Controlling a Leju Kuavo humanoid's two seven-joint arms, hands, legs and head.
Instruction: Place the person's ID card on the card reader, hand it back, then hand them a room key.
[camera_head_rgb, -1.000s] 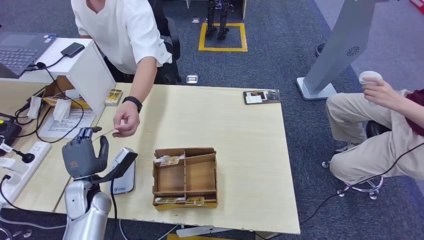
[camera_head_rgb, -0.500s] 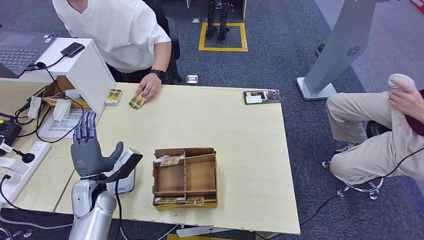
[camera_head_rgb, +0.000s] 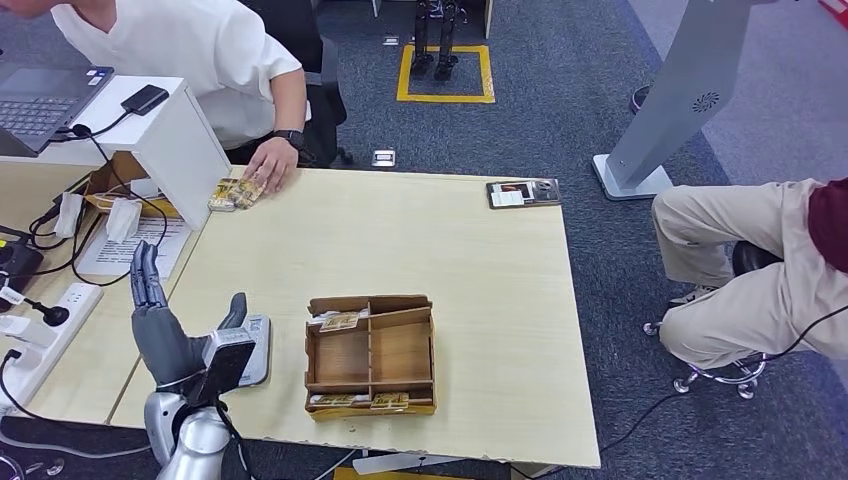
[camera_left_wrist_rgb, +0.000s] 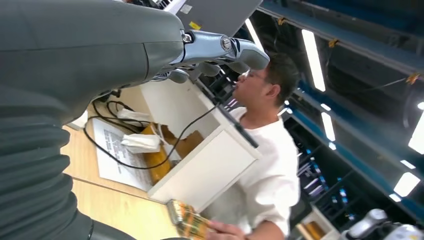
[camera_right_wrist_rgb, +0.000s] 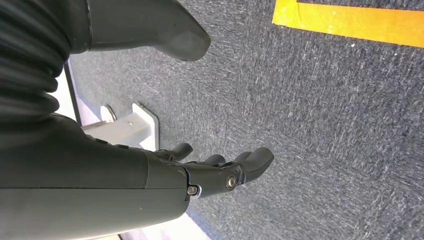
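My left hand (camera_head_rgb: 165, 322) hovers over the table's near left corner with fingers spread and nothing in it; its fingers (camera_left_wrist_rgb: 220, 50) show in the left wrist view. The grey card reader (camera_head_rgb: 258, 345) lies just right of it, partly hidden by my wrist. At the far left edge a person's hand (camera_head_rgb: 268, 165) rests on a small stack of gold-patterned cards (camera_head_rgb: 230, 194), and the cards (camera_left_wrist_rgb: 186, 222) appear close up. A wooden divided tray (camera_head_rgb: 400, 350) holds key cards (camera_head_rgb: 340, 321). My right hand (camera_right_wrist_rgb: 220, 175) hangs over the carpet, fingers loose, empty.
A white stand (camera_head_rgb: 175, 140) with a laptop (camera_head_rgb: 40, 100) and cables crowds the left. A power strip (camera_head_rgb: 40, 330) lies by my left arm. A dark card holder (camera_head_rgb: 523, 192) sits at the far edge. A seated person (camera_head_rgb: 750, 260) is on the right.
The person took the card from my left hand and drew it back to the stack at the far edge. My left hand rose a little.
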